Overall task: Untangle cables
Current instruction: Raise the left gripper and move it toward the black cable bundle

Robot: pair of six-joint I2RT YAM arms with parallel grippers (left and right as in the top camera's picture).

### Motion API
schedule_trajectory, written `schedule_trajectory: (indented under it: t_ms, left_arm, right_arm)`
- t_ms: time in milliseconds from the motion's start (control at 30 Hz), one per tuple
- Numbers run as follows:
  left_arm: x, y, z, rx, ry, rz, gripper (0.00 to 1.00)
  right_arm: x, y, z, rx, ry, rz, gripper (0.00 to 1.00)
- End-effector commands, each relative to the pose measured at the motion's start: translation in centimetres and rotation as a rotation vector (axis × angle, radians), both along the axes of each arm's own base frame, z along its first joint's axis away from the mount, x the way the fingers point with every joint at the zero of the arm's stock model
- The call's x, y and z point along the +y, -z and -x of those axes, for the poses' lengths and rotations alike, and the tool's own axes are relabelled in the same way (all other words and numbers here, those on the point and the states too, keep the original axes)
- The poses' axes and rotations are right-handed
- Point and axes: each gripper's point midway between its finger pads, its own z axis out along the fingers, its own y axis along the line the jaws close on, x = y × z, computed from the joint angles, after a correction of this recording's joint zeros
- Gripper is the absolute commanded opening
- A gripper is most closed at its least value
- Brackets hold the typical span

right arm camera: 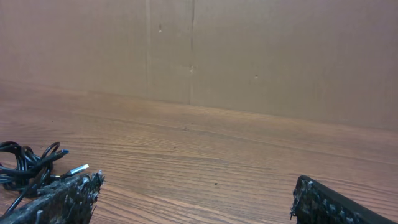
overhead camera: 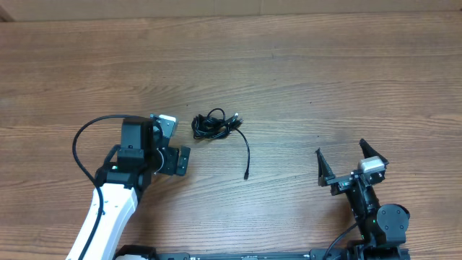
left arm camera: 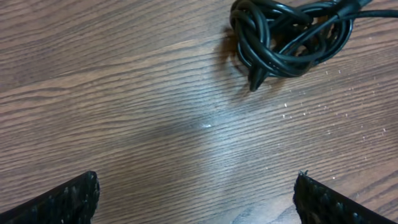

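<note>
The cables (overhead camera: 213, 124) lie bunched in a small black knot near the middle of the wooden table, and one loose tail (overhead camera: 247, 155) curves down to a plug. My left gripper (overhead camera: 180, 137) sits just left of the knot, open and holding nothing. The left wrist view puts the cables (left arm camera: 286, 34) at the upper right, ahead of the wide-apart left gripper (left arm camera: 198, 180). Far to the right, near the front edge, my right gripper (overhead camera: 341, 152) is open and empty. Its wrist view has the cables (right arm camera: 25, 165) with a silvery plug (right arm camera: 79, 168) at the far left, beside the right gripper (right arm camera: 198, 183).
A brown cardboard wall (right arm camera: 249, 56) stands along the far edge of the table (overhead camera: 346, 79). The left arm's thick black wire (overhead camera: 83, 137) loops out to the left of its wrist.
</note>
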Motion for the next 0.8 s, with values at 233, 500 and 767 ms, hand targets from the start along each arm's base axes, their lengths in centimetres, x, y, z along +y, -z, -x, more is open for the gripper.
schedule_trajectory:
  t_ms: [233, 500, 767]
  left_arm:
    - [-0.57, -0.99, -0.76, -0.031, 0.035, -0.024, 1.0]
    - [-0.6, -1.25, -0.86, -0.034, 0.032, -0.02, 1.0]
    - [-0.66, -1.35, -0.89, -0.035, 0.034, -0.017, 1.0]
  right_arm:
    - [-0.15, 0.24, -0.04, 0.001, 0.008, -0.006, 1.0]
    - [-0.16, 0.23, -0.04, 0.0, 0.008, -0.006, 1.0]
    - [-0.16, 0.23, -0.04, 0.0, 0.008, -0.006, 1.0]
